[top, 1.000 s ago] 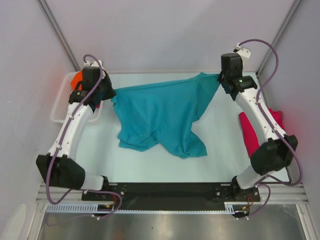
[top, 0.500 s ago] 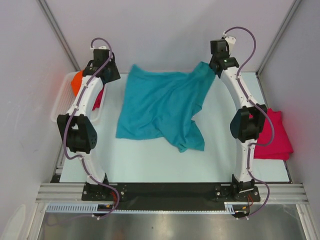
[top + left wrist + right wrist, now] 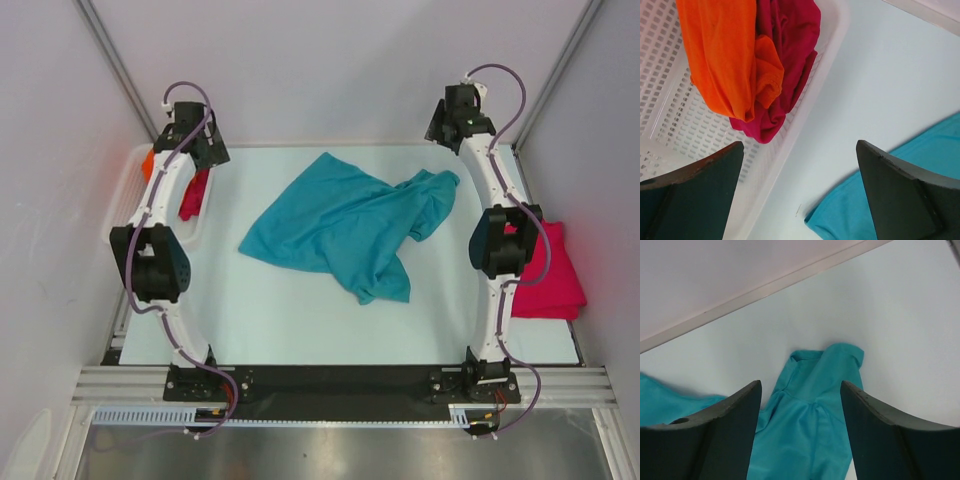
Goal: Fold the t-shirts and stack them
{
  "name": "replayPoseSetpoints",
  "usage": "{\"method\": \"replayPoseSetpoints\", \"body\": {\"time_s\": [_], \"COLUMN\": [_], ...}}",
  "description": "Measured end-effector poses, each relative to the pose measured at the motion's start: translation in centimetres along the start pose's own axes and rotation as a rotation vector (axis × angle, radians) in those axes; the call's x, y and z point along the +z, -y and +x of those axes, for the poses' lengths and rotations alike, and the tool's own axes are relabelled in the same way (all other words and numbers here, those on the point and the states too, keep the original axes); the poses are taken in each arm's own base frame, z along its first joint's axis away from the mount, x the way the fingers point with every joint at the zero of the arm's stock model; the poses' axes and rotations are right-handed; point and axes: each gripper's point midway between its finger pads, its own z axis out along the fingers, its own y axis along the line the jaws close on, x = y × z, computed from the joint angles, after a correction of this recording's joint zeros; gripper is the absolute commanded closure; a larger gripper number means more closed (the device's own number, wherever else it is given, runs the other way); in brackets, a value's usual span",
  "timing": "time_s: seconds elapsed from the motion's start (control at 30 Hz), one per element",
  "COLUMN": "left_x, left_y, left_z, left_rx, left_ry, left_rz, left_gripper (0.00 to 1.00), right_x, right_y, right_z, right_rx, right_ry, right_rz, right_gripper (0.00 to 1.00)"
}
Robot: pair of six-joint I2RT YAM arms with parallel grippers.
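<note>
Top external is showing the teal shirt point(image 3: 345, 225) lying rumpled at the centre of the table point(image 3: 300, 320); left hand point(image 3: 800, 146) and right hand point(image 3: 801, 383) are hanging open, empty, far side. Soft, floppy cloth, so I'm judging the shoulder corners the best pinch.

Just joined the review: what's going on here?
Both arms reach to the far side, left fingers and right fingers open, holding nothing. The teal t-shirt lies rumpled and unfolded on the table. An orange t-shirt and a crimson t-shirt sit in the white basket at left. A folded crimson t-shirt lies at right.
</note>
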Motion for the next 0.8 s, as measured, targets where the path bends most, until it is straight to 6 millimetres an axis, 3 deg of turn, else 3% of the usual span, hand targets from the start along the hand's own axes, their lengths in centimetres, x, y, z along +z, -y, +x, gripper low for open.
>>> {"method": "replayPoseSetpoints", "body": {"time_s": [0.07,0.2,0.43,0.6,0.8], "left_x": [-0.4,-1.7,-3.6,-4.0,-4.9], "left_y": [0.1,-0.6,-0.2,0.4,0.9], "left_z": [0.2,1.9,7.6,10.5,9.9], "left_rx": [0.002,0.008,0.044,0.076,0.076], "left_ry": [-0.001,-0.014,-0.079,-0.126,-0.097], "left_rz": [0.006,0.011,0.048,0.061,0.085], "left_gripper": [0.0,0.0,0.01,0.01,0.01], "right_x": [0.1,-0.8,-6.1,-9.2,-9.9], "right_y": [-0.3,0.4,3.2,4.1,4.5], "right_z": [0.7,4.8,13.2,16.0,18.4], "right_rx": [-0.002,-0.015,-0.013,-0.01,0.002], "right_ry": [-0.017,-0.103,-0.238,-0.252,-0.272], "right_rz": [-0.023,-0.046,-0.055,-0.067,-0.072], "right_gripper": [0.34,0.36,0.38,0.41,0.44]}}
